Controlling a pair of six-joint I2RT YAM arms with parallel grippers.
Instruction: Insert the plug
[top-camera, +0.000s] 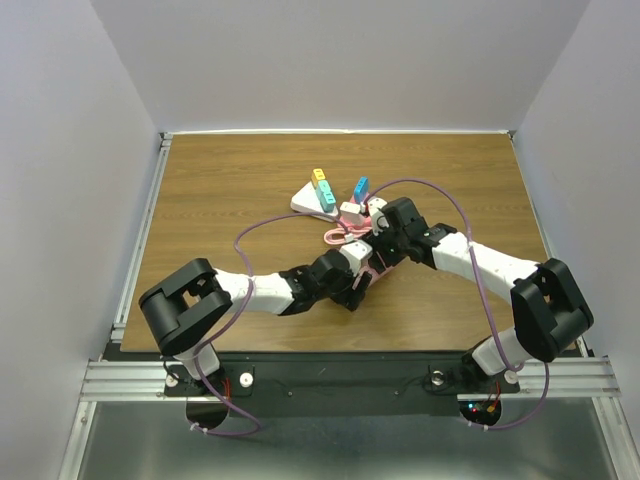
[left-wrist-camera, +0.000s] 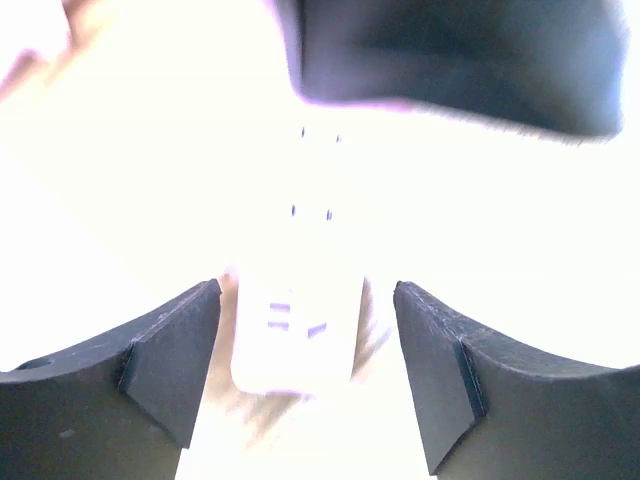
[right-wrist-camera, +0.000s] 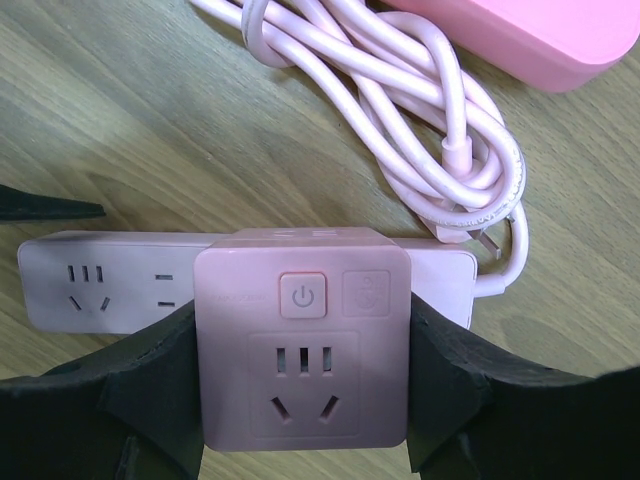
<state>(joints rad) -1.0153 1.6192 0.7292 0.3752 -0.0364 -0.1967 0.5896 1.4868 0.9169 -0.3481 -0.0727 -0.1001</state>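
The plug (right-wrist-camera: 300, 270) is a pink cube with a power button and a socket face. My right gripper (right-wrist-camera: 302, 385) is shut on its two sides. It sits against the pink power strip (right-wrist-camera: 100, 285), which lies flat on the wooden table (top-camera: 220, 200); I cannot tell whether its pins are in. In the overexposed left wrist view, the strip's end (left-wrist-camera: 295, 335) lies between the fingers of my open left gripper (left-wrist-camera: 305, 300), with a gap on each side. Both grippers meet at mid-table, left gripper (top-camera: 352, 277) and right gripper (top-camera: 376, 247).
The strip's coiled pink cable (right-wrist-camera: 400, 100) lies just beyond it, beside a pink box (right-wrist-camera: 540, 30). Farther back stand a white base with coloured adaptors (top-camera: 315, 195), a blue plug (top-camera: 361, 186) and a white adaptor (top-camera: 350, 210). A dark blurred shape (left-wrist-camera: 450, 60) fills the top of the left wrist view.
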